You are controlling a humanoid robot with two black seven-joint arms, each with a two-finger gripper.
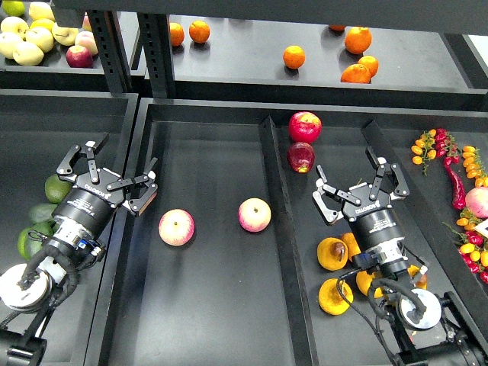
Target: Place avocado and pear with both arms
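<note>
Several golden yellow-orange pears lie in the right tray; one with a brown blotch [332, 253] and one with a dark stem [335, 296] are nearest. My right gripper [357, 188] is open and empty, just above and behind them, and its arm covers other pears. Green avocados [55, 188] lie in the left tray, one darker [38, 213], partly hidden by my left arm; I cannot tell which is the dark elongated avocado. My left gripper [109, 171] is open and empty, to the right of them over the tray's edge.
Two pink-and-yellow apples [176, 227] [255, 215] lie in the middle tray. Two red apples [305, 126] sit behind the right gripper. A raised divider [276, 221] separates the trays. Oranges [293, 56] and pale apples [27, 38] are on the back shelf. Chillies [455, 177] lie far right.
</note>
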